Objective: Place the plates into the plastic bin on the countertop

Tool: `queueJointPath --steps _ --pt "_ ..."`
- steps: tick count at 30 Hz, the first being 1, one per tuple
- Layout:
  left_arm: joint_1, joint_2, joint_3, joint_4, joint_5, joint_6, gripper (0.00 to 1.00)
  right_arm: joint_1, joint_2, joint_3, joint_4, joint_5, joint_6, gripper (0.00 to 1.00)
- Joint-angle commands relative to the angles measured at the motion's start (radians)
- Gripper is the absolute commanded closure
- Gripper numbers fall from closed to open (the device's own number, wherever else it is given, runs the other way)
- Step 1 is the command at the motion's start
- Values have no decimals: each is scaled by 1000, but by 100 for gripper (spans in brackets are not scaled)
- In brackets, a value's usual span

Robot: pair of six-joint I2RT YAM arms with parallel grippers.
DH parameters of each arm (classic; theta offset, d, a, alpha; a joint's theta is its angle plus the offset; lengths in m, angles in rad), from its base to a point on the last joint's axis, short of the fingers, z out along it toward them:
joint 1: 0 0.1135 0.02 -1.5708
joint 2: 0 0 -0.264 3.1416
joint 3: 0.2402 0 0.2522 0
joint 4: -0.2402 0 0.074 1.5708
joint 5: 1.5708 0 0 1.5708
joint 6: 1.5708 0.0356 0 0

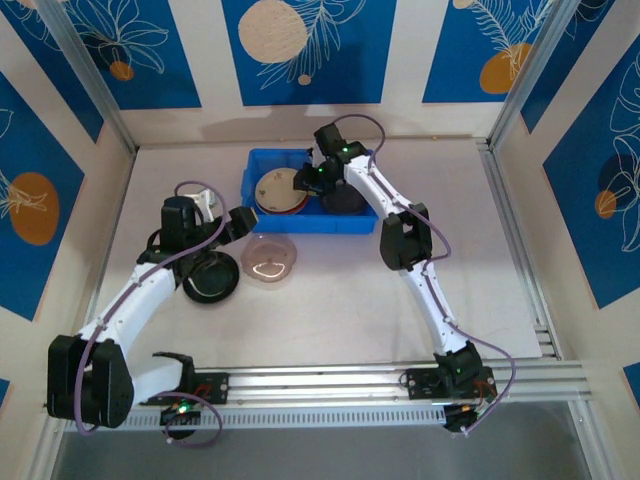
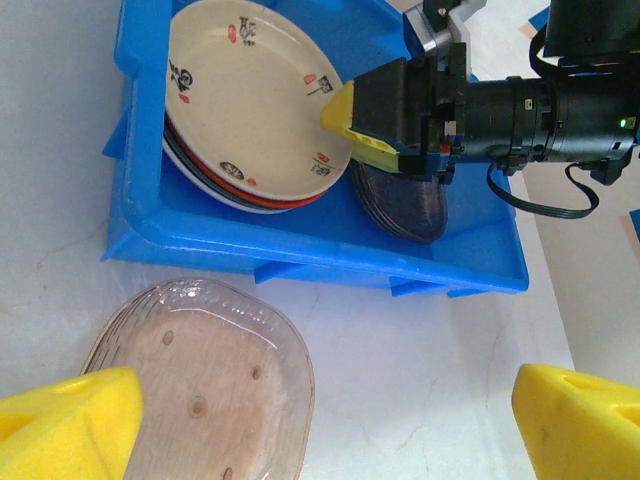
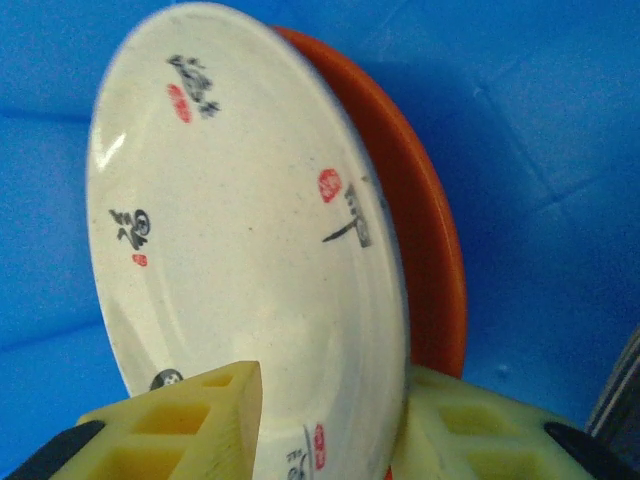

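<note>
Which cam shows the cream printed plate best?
Left wrist: the round cream plate with black and red marks shows nearly whole, topping the stack in the blue plastic bin. Right wrist: close-up, lower rim cropped. Top external: small.

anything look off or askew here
Nothing spilled or broken. The cream plate sits askew on the stack in the bin, offset from those beneath, its rim being let go by the right gripper.
</note>
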Motion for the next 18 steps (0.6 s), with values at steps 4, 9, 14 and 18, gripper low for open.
queueJointPath --steps 4,9,14,18 --pt "11 -17 -10 -8 -13 16 6 24 -109 -36 -54 107 -81 60" --pt "11 1 -3 2 -10 12 6 26 -174 -112 -31 148 -101 59" --pt "10 31 2 30 4 -1 6 27 -197 -127 -42 166 -128 59" --pt "9 41 0 44 6 -9 7 28 -194 -125 -47 155 -136 60"
